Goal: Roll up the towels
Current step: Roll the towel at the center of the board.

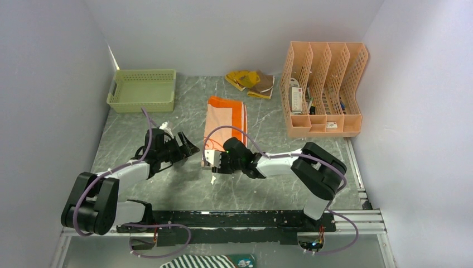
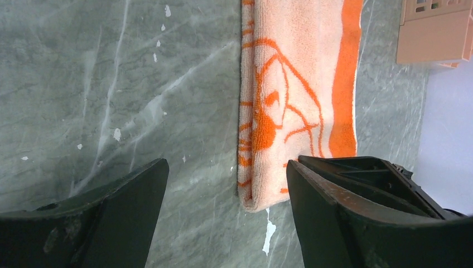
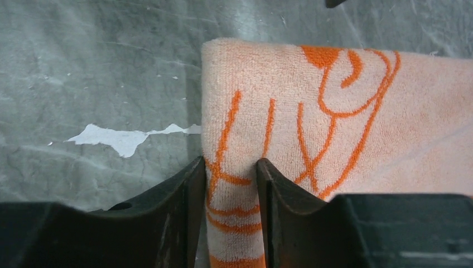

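The orange towel [image 1: 224,120] with cream face lies folded lengthwise in the middle of the table. Its near end shows in the left wrist view [image 2: 290,106] and the right wrist view [image 3: 334,111]. My right gripper [image 1: 211,159] is closing on the towel's near edge, with a fold of cloth between its fingers [image 3: 189,212]. My left gripper [image 1: 189,146] is open and empty just left of the towel's near corner, its jaws wide apart above the tabletop [image 2: 223,184]. The yellow towel [image 1: 249,82] with brown print lies crumpled at the back.
A green basket [image 1: 143,89] stands at the back left. A peach file organizer [image 1: 323,89] stands at the back right. A black-and-white striped cloth [image 1: 206,261] lies below the near rail. White chips mark the marble tabletop [image 3: 122,139].
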